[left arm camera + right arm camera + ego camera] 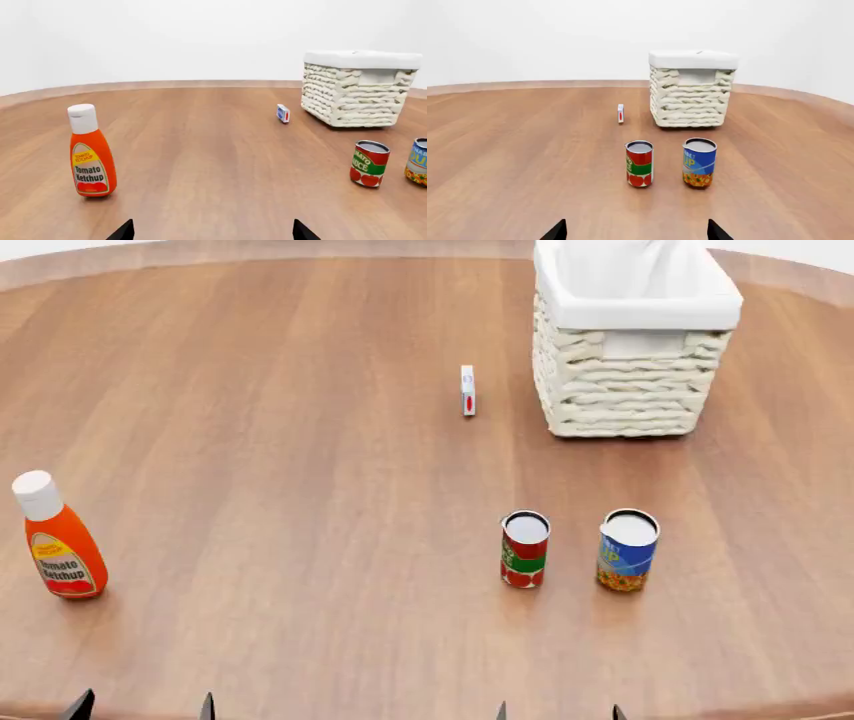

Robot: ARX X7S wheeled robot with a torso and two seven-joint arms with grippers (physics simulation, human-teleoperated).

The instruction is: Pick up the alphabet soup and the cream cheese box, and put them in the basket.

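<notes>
Head view: the soup (627, 550) stands upright on the wood table (294, 440), just beside the tomato can (525, 549) on that can's right, the two apart. The basket (631, 340) sits farther back, near the table's far edge. The cheese box (467, 390) stands on edge just left of the basket, not touching it. A ketchup bottle (58, 537) stands well apart at the left. Bare wood lies between the cans and the basket and across the table's middle. Only fingertips show at the near edge: the left gripper (140, 707) and the right gripper (558, 712) both have their fingers spread wide, holding nothing, well short of every object.
</notes>
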